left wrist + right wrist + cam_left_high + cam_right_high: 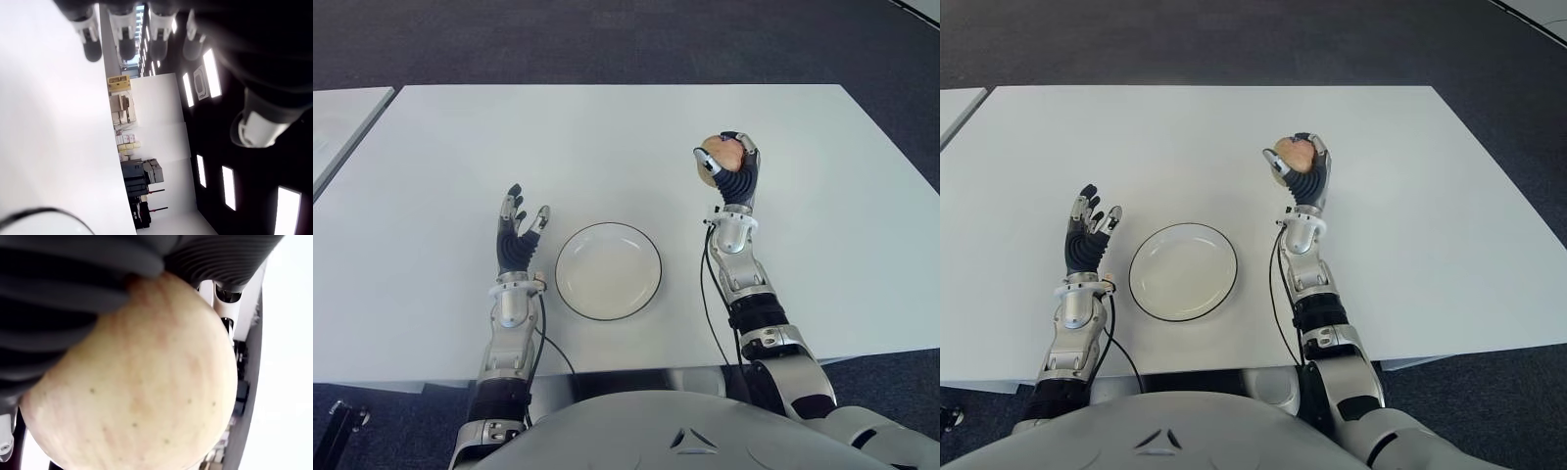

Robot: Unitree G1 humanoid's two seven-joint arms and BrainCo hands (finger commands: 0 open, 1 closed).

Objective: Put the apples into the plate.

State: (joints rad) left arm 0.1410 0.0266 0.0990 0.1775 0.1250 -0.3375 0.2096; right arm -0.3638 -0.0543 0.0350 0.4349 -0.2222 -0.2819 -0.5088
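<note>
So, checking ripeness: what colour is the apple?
Pale yellow with faint red streaks; the apple shows best in the right wrist view.

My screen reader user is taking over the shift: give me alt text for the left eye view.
The right hand grips an apple to the right of and beyond an empty white plate on a white table. The left hand shows left of the plate, fingers spread, holding nothing.
</note>
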